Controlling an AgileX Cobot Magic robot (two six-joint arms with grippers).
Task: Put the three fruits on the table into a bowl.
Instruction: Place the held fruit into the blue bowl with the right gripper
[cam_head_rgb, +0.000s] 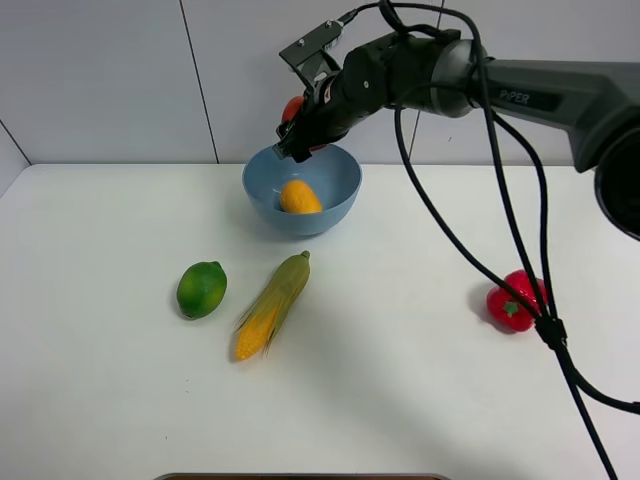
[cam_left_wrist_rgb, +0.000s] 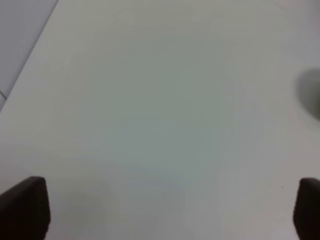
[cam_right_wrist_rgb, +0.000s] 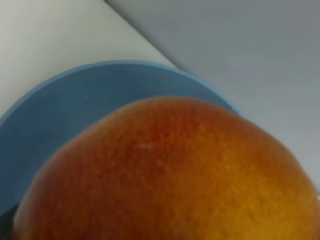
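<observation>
While the left gripper hung wide open and empty over bare table, out of the high view, the near half of the scene held what had not been moved. The lime lay near left, just left of the corn and apart from it; the pepper sat well off to the right. Farther back, at the far middle, stood the bowl, with the mango already lying inside it. Above the bowl's far side hung the right gripper, its jaws partly closed around the apple, which the wrist view showed directly over the blue hollow. So one fruit was in, a second looked ready to be let go, and the lime remained to be fetched. The corn and pepper were not part of the job.
</observation>
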